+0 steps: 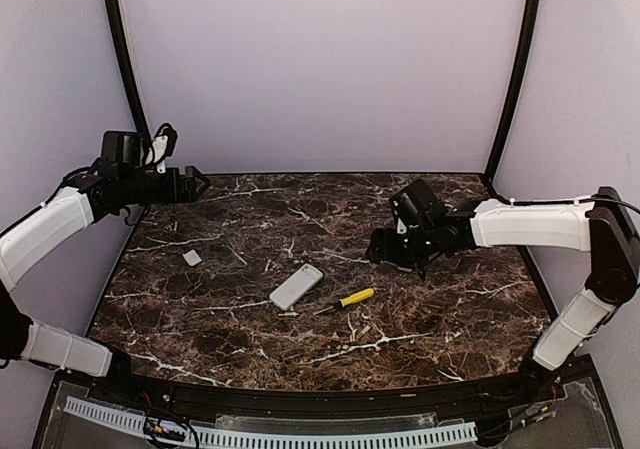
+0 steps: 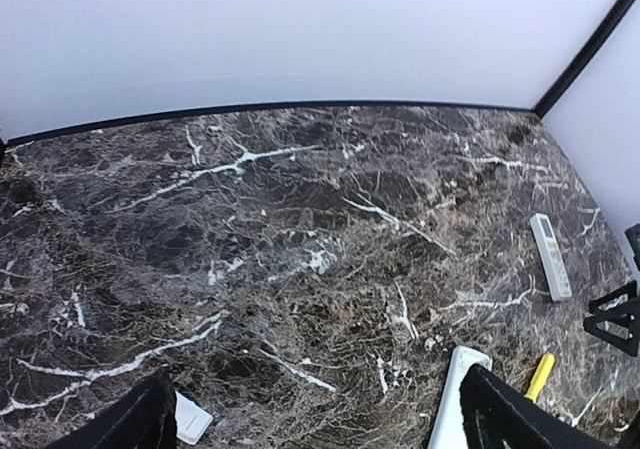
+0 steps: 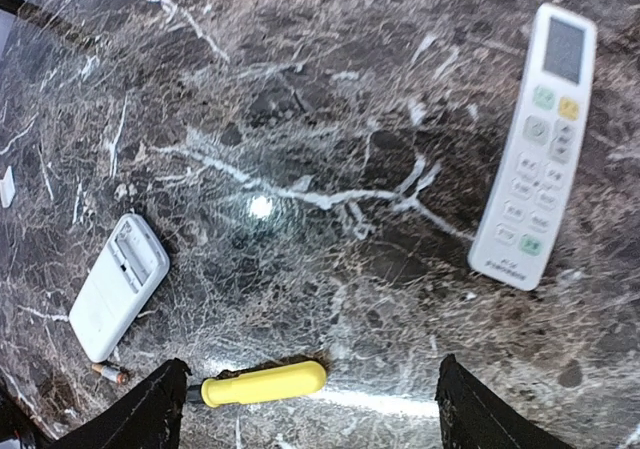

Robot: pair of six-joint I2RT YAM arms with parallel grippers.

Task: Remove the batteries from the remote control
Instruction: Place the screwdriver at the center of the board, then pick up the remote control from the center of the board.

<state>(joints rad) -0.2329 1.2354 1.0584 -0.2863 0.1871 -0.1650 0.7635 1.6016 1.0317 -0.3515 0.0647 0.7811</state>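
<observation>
Left claw (image 2: 320,414) open, right claw (image 3: 312,401) apparently open

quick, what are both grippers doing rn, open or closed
left gripper: open, jaws wide, holding nothing
right gripper: open, jaws wide, holding nothing

A battery (image 3: 108,372) lies just before the remote (image 1: 296,286), the screwdriver (image 1: 345,300) to its right.

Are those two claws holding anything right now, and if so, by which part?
Nothing is held. The left gripper and the right gripper both stand open and empty; the yellow-handled screwdriver lies untouched near the right one.
</observation>
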